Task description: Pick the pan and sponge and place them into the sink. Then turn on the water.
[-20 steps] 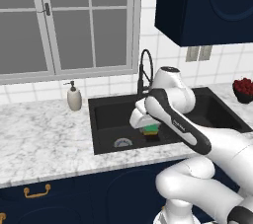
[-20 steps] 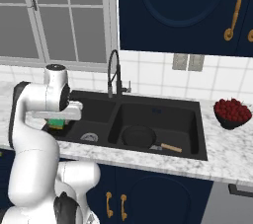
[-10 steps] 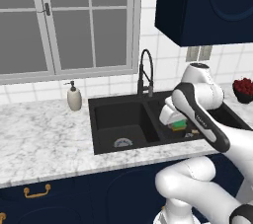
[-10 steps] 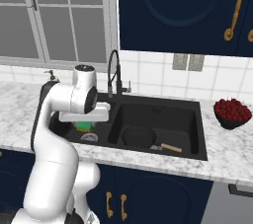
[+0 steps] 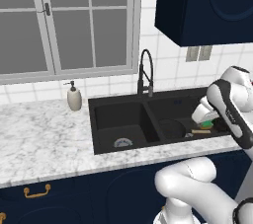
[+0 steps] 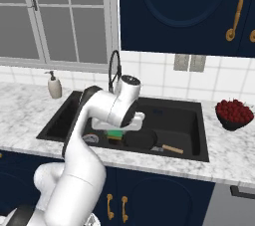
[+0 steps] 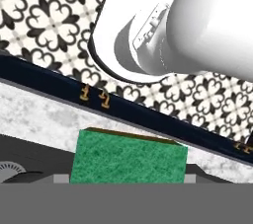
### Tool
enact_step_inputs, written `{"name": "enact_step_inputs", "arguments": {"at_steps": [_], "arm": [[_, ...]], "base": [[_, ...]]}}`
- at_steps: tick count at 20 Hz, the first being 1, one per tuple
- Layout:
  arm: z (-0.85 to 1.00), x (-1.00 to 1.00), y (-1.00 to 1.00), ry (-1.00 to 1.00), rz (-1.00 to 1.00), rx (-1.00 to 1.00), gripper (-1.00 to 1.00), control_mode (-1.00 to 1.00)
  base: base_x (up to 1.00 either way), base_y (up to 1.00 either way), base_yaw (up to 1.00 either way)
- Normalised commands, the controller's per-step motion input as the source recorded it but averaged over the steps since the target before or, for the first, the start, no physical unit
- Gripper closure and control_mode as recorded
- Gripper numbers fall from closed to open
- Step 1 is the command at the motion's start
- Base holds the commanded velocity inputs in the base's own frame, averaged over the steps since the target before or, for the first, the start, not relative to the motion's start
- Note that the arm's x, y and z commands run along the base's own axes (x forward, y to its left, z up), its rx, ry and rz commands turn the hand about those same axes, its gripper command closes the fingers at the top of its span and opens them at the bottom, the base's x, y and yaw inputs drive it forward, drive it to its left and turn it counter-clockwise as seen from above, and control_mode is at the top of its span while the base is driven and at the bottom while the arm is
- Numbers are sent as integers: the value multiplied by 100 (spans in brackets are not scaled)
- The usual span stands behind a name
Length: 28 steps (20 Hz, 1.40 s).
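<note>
Nearest, the sponge (image 7: pixel 129 156) lies broadside against the hand camera, green face up, long axis running across the span of the fingers; the fingertips themselves are hidden, yet the sponge hangs off the hand in mid-air, so the fingers appear to be clamped on its two short ends. In the right base view the gripper (image 6: pixel 118 131) carries the sponge (image 6: pixel 116 134) low over the sink (image 6: pixel 191 107), about above the divider between the two basins and toward the front rim; whether it has fully crossed into the right-hand basin cannot be judged from here. Releasing it turns on this: the divider lies about below the fingers, with the pan just to the right.

The pan (image 6: pixel 141 139) rests on the floor of the right-hand basin, its wooden handle pointing right along the front wall. The left-hand basin holds only its drain (image 5: pixel 123 143).

Behind, the black spring-neck faucet (image 5: pixel 146 72) stands at the sink's rear rim, above the divider. A soap bottle (image 5: pixel 74 96) stands on the surface beyond the sink's rear left corner; a bowl of red fruit (image 6: pixel 232 113) sits right of the sink.
</note>
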Motion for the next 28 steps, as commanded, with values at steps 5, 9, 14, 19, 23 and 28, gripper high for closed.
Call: {"name": "enact_step_inputs", "arguments": {"at_steps": [5, 9, 14, 19, 23, 28], "arm": [[-1, 77, -74, 11, 10, 0, 100, -100], [-15, 100, -31, 13, 7, 0, 100, -100], [-27, 73, -5, 2, 4, 0, 100, -100], [-39, 38, 0, 0, 1, 0, 100, -100], [-55, 34, 0, 0, 1, 0, 100, -100], [-61, 28, -5, 0, 2, 0, 100, -100]], "base": [[0, 0, 0], [0, 0, 0], [0, 0, 0], [0, 0, 0], [0, 0, 0], [0, 0, 0]]}}
